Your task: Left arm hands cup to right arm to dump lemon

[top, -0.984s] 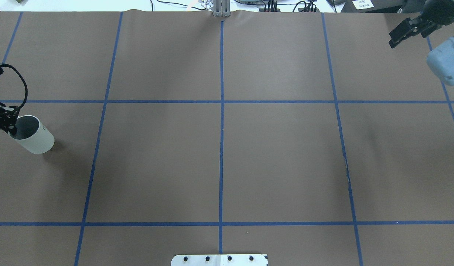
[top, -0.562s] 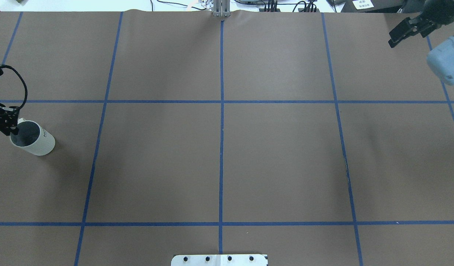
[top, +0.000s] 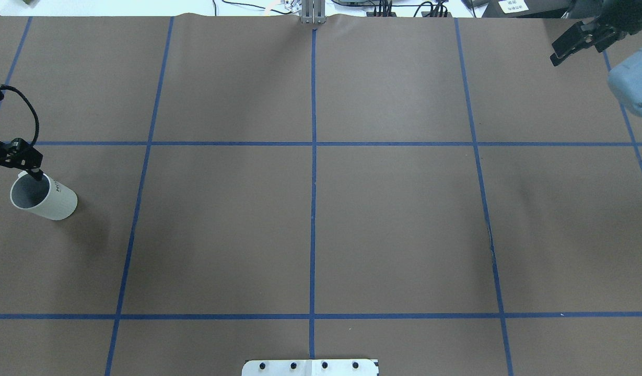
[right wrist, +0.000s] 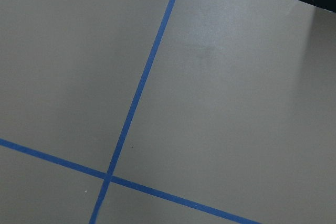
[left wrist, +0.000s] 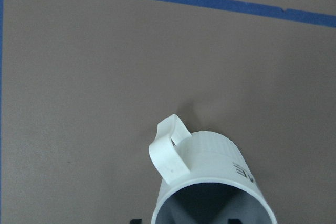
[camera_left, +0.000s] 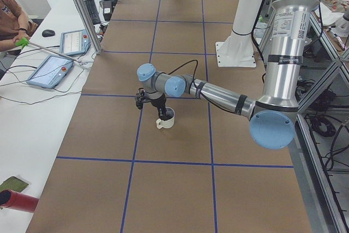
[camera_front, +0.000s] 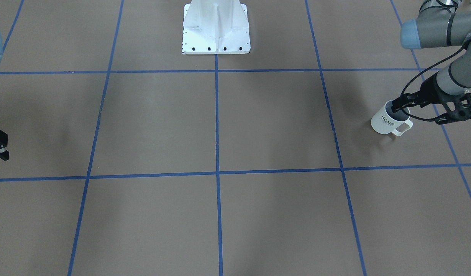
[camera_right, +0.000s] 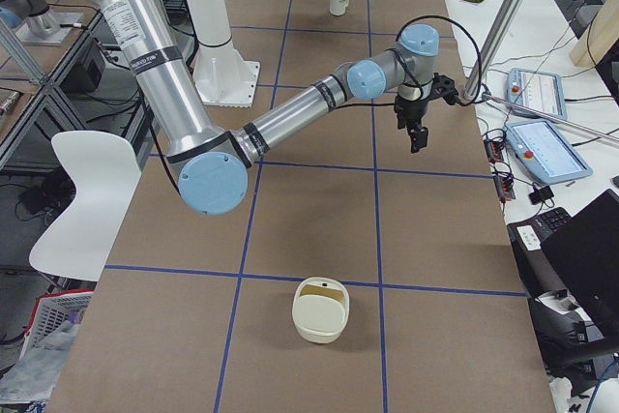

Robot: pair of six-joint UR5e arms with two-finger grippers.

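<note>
The table (top: 394,219) is covered in brown paper (top: 221,78) crossed by blue tape lines (top: 313,209), a white bench (camera_left: 32,124) with two teach pendants (camera_left: 52,71) alongside, a white chair (camera_right: 82,191) opposite.

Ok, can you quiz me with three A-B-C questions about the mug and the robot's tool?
1. Over which part of the brown paper-covered table is the small white mug with HOME in black letters?
A. the robot's left side
B. the middle
C. the robot's right side

2. What colour are the tape lines on the table?
A. red
B. blue
C. yellow

3. What is the black two-finger tool on the robot's left doing?
A. hanging far from the mug
B. lying flat on the table
C. letting go of the mug's rim

Answers:
1 A: the mug sits at the overhead view's left edge, which is the robot's left.
2 B: every grid line is blue.
3 C: the tool opens at the rim, with one finger dipping into the mug's mouth.
</note>
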